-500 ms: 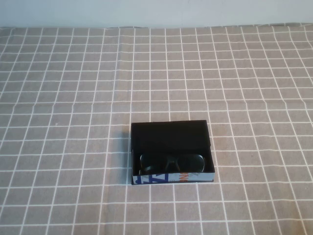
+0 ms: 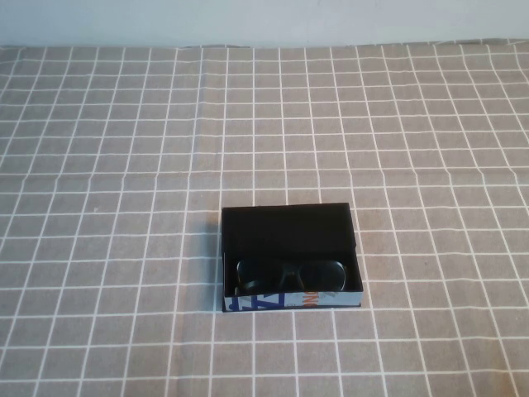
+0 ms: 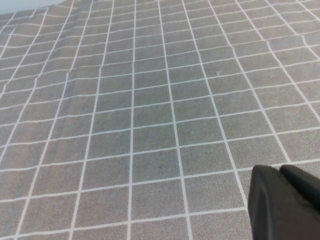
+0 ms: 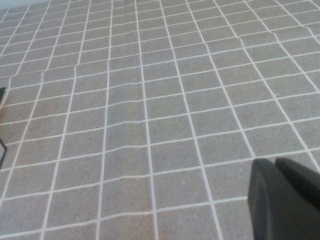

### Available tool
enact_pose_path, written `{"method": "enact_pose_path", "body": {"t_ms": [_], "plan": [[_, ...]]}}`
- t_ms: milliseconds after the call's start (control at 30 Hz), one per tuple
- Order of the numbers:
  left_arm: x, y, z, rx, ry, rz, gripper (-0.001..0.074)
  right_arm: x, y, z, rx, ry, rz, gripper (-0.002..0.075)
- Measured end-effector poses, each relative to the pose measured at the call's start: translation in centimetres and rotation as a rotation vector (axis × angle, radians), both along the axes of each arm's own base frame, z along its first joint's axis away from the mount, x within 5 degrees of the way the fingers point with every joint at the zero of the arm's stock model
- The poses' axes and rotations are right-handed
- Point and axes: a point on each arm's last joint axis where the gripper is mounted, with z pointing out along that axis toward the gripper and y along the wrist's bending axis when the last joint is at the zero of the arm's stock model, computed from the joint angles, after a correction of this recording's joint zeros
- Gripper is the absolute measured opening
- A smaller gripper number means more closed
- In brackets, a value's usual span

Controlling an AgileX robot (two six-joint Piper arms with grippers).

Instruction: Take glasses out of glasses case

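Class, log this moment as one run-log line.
black plastic-framed glasses: inside open black rectangular case | left gripper: shut, over cloth | right gripper: shut, over cloth

Open glasses case (image 2: 291, 248) alone on checked cloth (image 2: 124, 165). Glasses (image 2: 289, 275) against near wall. Left gripper (image 3: 285, 202) and right gripper (image 4: 285, 200) over bare cloth.

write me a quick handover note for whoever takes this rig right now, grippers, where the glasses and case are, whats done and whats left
Left gripper: out of the high view, over bare cloth, fingers together, holding nothing.
Right gripper: the same, over bare cloth, fingers together, holding nothing.
Glasses case: open on the checked tablecloth, near the front middle, printed side toward the robot.
Glasses: lying inside the case, against its printed side.
Done: nothing. Left: reach in, grasp the glasses, lift them out.
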Motion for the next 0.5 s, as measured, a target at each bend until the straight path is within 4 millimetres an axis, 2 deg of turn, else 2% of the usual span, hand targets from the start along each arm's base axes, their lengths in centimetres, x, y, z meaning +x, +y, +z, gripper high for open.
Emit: {"method": "enact_pose_path", "body": {"t_ms": [500], "plan": [[0.00, 0.00, 0.00, 0.000, 0.000, 0.000, -0.0004, -0.02, 0.38, 0.00, -0.067, -0.003, 0.084, -0.0018]]}}
